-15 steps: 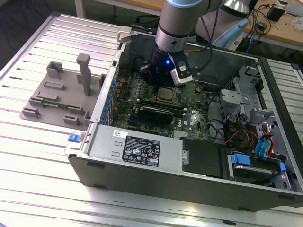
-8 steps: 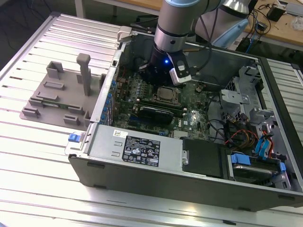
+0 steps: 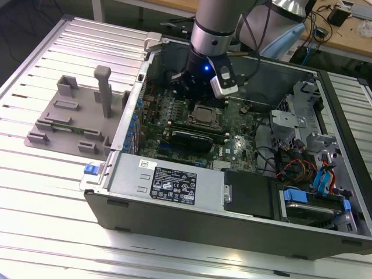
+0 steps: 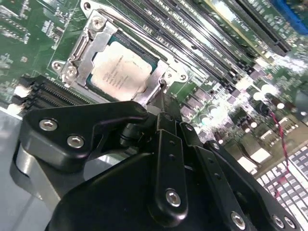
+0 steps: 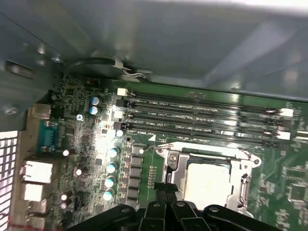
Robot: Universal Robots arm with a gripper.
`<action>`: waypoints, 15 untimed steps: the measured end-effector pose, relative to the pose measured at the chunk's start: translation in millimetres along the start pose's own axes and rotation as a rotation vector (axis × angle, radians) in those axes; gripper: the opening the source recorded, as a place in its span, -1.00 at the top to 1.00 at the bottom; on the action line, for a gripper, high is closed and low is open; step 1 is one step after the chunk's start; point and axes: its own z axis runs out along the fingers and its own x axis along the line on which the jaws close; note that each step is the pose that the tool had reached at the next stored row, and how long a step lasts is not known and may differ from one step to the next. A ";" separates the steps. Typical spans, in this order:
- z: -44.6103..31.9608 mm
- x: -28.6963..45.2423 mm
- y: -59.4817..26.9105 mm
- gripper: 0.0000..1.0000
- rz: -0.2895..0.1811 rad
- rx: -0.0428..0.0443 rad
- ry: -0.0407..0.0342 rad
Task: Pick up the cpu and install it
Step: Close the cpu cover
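Gripper (image 4: 162,113): black linkage arms sit close to the lens in both wrist views; in the exterior view it (image 3: 195,87) hangs inside the case, low over the motherboard (image 5: 77,139).
Jaws: together, with nothing between them, tips at the edge of the socket frame.
Cpu (image 4: 120,72): silver-topped square lying flat inside the socket frame, just beside the jaw tips.
Socket frame (image 4: 79,53): bare metal, bolted to the green board, surrounding the cpu.
Memory slots (image 5: 202,120): long black rows running alongside the socket.
Computer case (image 3: 203,224): open, lying on its side on the tabletop (image 3: 58,192).
Grey fixture (image 3: 75,116): on the tabletop at the exterior view's left of the case, one post upright.
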 end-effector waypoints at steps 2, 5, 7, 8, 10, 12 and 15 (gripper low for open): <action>-6.7 0.1 0.0 0.79 0.000 0.0046 0.0003; -6.9 -8.0 -1.1 0.79 0.000 0.0061 0.0005; -7.0 -15.6 -2.2 0.79 0.000 0.0060 0.0008; -7.0 -20.0 -2.8 0.79 0.000 0.0061 0.0009; -7.2 -30.2 -4.4 0.79 0.000 0.0060 0.0017; -7.3 -38.0 -5.5 0.79 0.000 0.0059 0.0022; -7.4 -42.6 -6.2 0.79 0.000 0.0059 0.0024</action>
